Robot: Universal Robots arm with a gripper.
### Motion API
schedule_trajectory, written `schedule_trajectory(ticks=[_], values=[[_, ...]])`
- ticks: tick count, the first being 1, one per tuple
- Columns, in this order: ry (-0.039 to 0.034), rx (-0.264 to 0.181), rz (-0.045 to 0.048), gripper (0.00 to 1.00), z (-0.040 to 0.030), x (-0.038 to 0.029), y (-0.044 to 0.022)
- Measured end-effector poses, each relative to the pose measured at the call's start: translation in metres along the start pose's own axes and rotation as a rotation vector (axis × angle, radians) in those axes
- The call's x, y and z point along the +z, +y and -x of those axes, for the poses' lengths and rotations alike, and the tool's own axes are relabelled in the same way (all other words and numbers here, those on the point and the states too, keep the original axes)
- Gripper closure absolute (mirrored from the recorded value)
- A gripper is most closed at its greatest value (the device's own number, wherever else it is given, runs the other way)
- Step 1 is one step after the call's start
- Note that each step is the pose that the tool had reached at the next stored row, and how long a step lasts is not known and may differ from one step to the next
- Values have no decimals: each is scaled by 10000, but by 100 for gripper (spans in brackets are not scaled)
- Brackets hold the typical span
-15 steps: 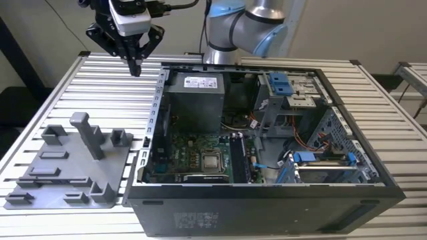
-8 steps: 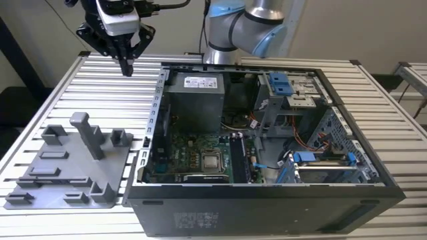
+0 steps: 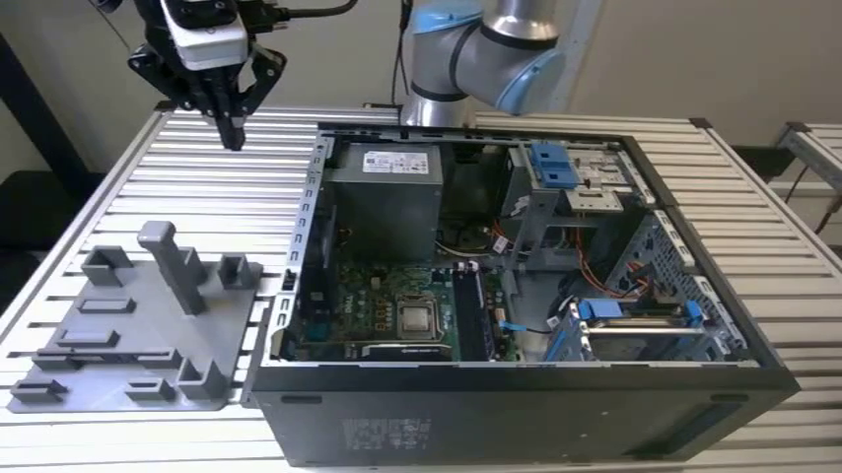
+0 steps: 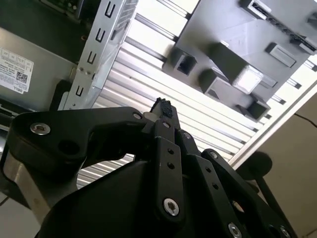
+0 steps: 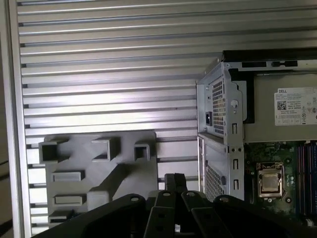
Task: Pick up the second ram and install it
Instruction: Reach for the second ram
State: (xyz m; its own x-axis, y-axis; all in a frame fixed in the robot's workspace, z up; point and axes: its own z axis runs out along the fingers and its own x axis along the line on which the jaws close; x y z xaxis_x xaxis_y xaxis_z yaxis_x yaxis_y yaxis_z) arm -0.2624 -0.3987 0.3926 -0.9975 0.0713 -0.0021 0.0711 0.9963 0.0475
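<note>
Beneath your pincer (image 3: 235,138) lies a table (image 3: 145,197) of ribbed aluminium slats, and the slats catch bright glare. Behind the pincer you see a plain beige wall (image 3: 697,49). Well apart from it, toward the exterior view's right, stands a second slatted frame (image 3: 815,148). In the second wrist view, a pale beige surface (image 4: 292,163) shows past the table's edge; you cannot tell whether it is wall or floor.

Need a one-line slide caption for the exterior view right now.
Gripper, fingers together, hangs above the slatted table, to the exterior view's left of the open computer case.
</note>
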Motion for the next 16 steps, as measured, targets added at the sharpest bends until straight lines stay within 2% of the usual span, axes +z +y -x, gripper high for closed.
schedule_trajectory(ticks=[16], values=[[65,3,-5,89,-336,-2,-24]])
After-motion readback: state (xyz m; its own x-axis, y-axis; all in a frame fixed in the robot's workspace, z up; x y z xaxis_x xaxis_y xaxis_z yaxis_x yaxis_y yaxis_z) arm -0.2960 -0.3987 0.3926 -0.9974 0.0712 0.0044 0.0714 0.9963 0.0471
